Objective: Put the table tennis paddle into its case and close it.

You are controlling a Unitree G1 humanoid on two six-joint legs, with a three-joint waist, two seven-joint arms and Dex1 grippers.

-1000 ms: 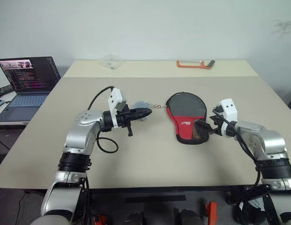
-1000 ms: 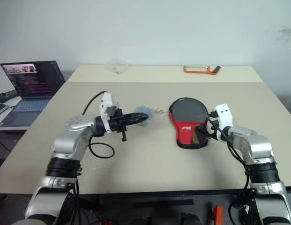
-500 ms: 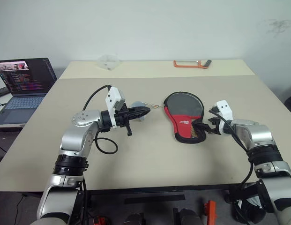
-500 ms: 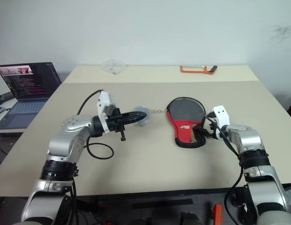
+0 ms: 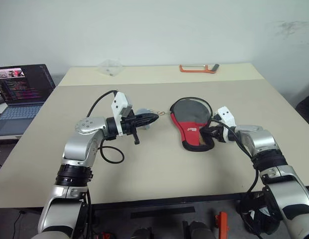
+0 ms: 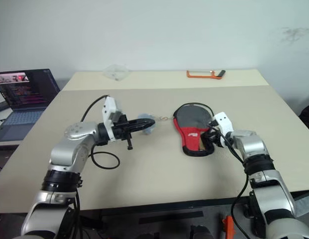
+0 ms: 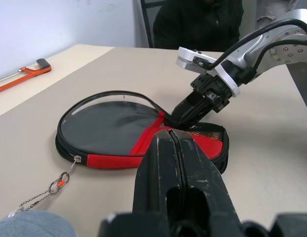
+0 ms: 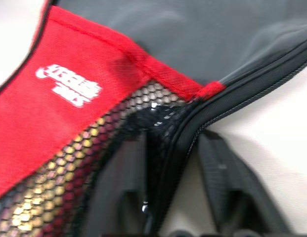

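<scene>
The case (image 5: 194, 127) lies flat mid-table, black at the far end, red with a white logo (image 8: 69, 89) and a mesh pocket (image 8: 94, 163) at the near end. Its zipper rim (image 7: 128, 94) stands up in a loop along one side. My right gripper (image 5: 210, 133) is at the case's right near edge, shut on the rim with one finger under the mesh. My left gripper (image 5: 153, 118) hovers shut left of the case, with nothing between its fingers. The table tennis paddle is hidden; something light brown shows through the mesh.
A grey-blue tag (image 5: 143, 112) on a thin chain (image 7: 49, 190) runs from beside my left gripper to the case's zipper pull. At the table's far end lie an orange hacksaw (image 5: 196, 68) and a clear plastic piece (image 5: 110, 67). An open laptop (image 5: 17, 84) stands left. A person (image 7: 197, 24) sits beyond the table.
My right gripper moved in and down onto the case's right edge and closed from wide open onto the rim. The left arm stayed put. The camera view shifted.
</scene>
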